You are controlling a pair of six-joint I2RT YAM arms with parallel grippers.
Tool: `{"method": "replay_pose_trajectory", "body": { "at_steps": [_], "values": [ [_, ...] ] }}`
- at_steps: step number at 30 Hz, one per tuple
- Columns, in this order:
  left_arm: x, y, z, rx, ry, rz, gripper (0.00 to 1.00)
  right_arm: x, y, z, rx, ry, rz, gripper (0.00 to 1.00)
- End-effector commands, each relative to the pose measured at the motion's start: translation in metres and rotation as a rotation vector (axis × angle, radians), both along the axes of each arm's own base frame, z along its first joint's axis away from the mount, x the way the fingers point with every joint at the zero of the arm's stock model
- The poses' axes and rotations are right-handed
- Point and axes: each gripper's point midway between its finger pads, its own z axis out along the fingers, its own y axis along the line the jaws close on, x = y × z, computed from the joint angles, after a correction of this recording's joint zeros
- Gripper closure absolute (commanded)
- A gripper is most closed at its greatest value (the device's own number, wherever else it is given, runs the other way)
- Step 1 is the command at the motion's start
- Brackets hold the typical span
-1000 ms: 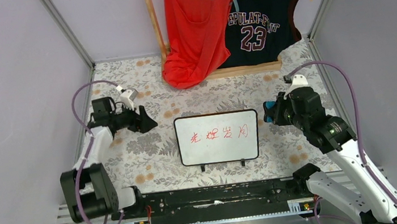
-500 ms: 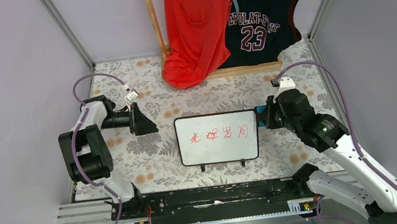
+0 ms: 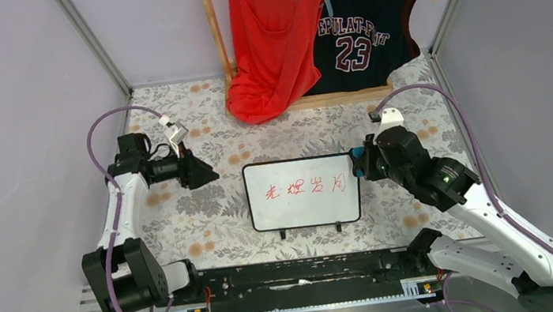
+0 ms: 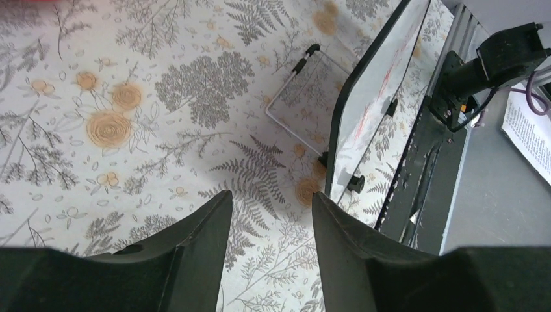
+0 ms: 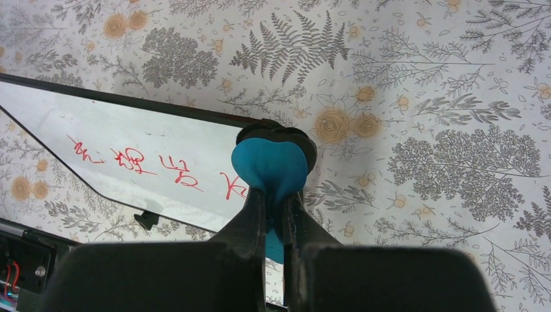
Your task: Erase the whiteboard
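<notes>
From above, the whiteboard (image 3: pixel 302 192) stands mid-tabletop (image 3: pixel 209 212), red writing unerased, with the right gripper (image 3: pixel 359 163) at its right edge. Left wrist: the left gripper (image 4: pixel 271 201) gapes empty, well left of the board. Right wrist: jaws clamp a blue eraser (image 5: pixel 269 162) by the board's corner; best press it flat, then sweep leftward across the characters

The whiteboard (image 3: pixel 304 210) (image 4: pixel 372 97) (image 5: pixel 123 146) is a small white board with a thin black frame and round corners. It stands in the middle of the flowery table (image 3: pixel 209 212), on two little black feet (image 3: pixel 281 235), and leans back on a thin wire stand (image 4: pixel 292 84). A row of red writing (image 3: pixel 305 188) runs across its upper half. A blue eraser (image 5: pixel 269 166) sits at its top right corner, maybe touching the frame.
</notes>
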Motion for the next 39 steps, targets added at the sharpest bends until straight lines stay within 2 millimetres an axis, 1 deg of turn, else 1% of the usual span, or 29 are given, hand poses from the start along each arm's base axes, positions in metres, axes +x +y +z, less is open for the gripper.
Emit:
{"method": "replay_pose_trajectory", "body": {
  "at_steps": [1,4,8,12,16,23,30,39],
  "values": [
    [0.019,-0.003,0.01,-0.011,-0.039,0.028,0.52,0.01,0.012,0.034,0.045,-0.093,-0.008,1.0],
    [0.02,-0.01,0.009,-0.021,-0.035,-0.007,0.52,0.008,0.019,0.038,0.033,-0.101,0.012,1.0],
    [0.016,-0.017,0.004,-0.021,-0.054,-0.063,0.51,0.005,0.025,0.043,0.027,-0.114,0.024,1.0],
    [0.013,-0.022,0.006,-0.041,-0.067,-0.104,0.52,0.003,0.028,0.046,0.033,-0.117,0.033,1.0],
    [0.009,-0.032,0.01,-0.054,-0.07,-0.15,0.54,0.0,0.032,0.046,0.035,-0.115,0.038,1.0],
    [0.004,-0.051,0.011,-0.044,-0.063,-0.222,0.54,-0.004,0.043,0.045,0.002,-0.126,0.039,1.0],
    [-0.001,-0.061,0.016,-0.055,-0.066,-0.258,0.53,-0.003,0.049,0.044,-0.022,-0.133,0.032,1.0],
    [-0.005,-0.074,0.014,-0.072,-0.048,-0.31,0.53,-0.004,0.054,0.044,-0.021,-0.133,0.037,1.0]
  ]
}}
